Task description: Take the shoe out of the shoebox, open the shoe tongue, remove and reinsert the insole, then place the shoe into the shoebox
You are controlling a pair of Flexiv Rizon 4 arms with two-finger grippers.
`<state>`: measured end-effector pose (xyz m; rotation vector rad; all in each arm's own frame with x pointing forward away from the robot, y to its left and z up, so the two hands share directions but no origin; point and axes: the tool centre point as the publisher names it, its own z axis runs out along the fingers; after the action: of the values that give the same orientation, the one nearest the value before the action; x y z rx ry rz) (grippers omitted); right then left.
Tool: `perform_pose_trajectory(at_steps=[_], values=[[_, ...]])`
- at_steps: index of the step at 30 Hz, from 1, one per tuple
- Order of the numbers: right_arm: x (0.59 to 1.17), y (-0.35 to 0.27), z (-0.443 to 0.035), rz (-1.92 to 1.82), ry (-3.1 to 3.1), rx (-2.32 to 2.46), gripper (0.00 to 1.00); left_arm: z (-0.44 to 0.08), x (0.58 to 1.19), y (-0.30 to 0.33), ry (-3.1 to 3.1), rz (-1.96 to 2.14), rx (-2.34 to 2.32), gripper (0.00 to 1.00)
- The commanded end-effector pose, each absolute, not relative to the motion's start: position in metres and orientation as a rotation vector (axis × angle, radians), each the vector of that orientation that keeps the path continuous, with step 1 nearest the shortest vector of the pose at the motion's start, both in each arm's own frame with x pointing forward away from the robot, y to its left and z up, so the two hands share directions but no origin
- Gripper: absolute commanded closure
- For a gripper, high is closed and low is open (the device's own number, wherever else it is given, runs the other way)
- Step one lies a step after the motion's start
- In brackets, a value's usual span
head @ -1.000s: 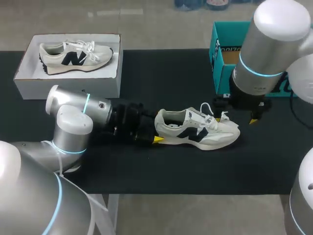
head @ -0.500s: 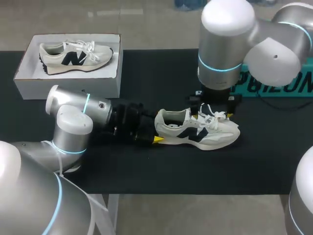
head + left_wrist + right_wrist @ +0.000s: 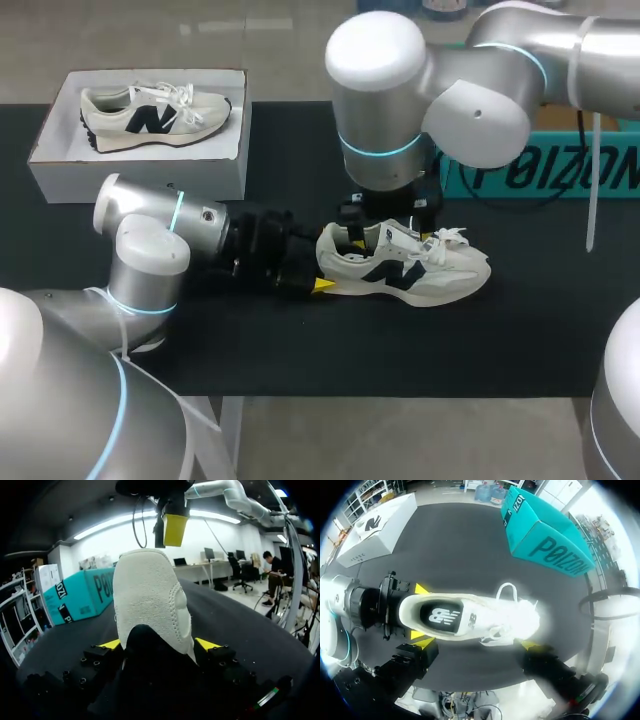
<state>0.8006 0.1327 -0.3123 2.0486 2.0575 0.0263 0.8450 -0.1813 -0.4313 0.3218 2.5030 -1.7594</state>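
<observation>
Step in hand: by my judgement, opening the tongue. The shoe is out of its box and the insole sits inside it.
Shoe [image 3: 405, 265]: lies upright on the black table [image 3: 300, 340], just toward 4 o'clock from the middle. Its heel points to 9 o'clock and its toe to 3 o'clock.
Left claw [image 3: 159, 644]: clenched on the shoe's heel from 9 o'clock, with a yellow tip on each side of the heel cup.
Right claw [image 3: 477, 647]: released, with its fingers spread wide. It hangs over the shoe's mouth and grips nothing.
Tongue [image 3: 400, 236]: stands toward 3 o'clock of the opening, with loose white laces [image 3: 447, 240] beyond it.
Insole [image 3: 442, 617]: lies flat in the shoe, seen through the mouth ahead of the right claw.
Doing it well: the left claw should act as the anchor so the shoe cannot slide or roll. The right claw should come down with one finger inside the mouth and one outside the tongue, pinch the tongue's top edge only, then draw it toward 3 o'clock.
Risk: catching a lace loop instead of the tongue, or lifting the whole shoe against the heel grip.
White shoebox [image 3: 140, 172]: stands at 10 o'clock, well apart, and holds a second shoe [image 3: 155, 115].
Teal box [image 3: 545, 165]: lies at 2 o'clock.
</observation>
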Motion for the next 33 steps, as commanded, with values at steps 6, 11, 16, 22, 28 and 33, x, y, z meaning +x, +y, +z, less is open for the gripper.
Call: perform_pose_trajectory(at_steps=[6, 11, 16, 22, 28, 33], values=[[0.824, 0.14, -0.332, -0.067, 1.98, 2.047, 0.0, -0.435, 0.846, -0.185, 2.506, -1.755, 0.323, 1.0], [0.83, 0.132, -0.338, -0.085, 1.955, 2.071, 0.0, -0.435, 0.846, -0.185, 2.506, -1.755, 0.323, 1.0], [0.831, 0.121, -0.34, -0.099, 1.936, 2.092, 0.18, -0.435, 0.846, -0.185, 2.506, -1.755, 0.323, 1.0], [0.835, 0.104, -0.343, -0.119, 1.908, 2.119, 1.0, -0.435, 0.846, -0.185, 2.506, -1.755, 0.323, 1.0], [0.837, 0.093, -0.341, -0.114, 1.896, 2.14, 1.0, -0.435, 0.846, -0.185, 2.506, -1.755, 0.323, 1.0], [0.838, 0.08, -0.333, -0.078, 1.875, 2.182, 1.0, -0.435, 0.846, -0.185, 2.506, -1.755, 0.323, 1.0]])
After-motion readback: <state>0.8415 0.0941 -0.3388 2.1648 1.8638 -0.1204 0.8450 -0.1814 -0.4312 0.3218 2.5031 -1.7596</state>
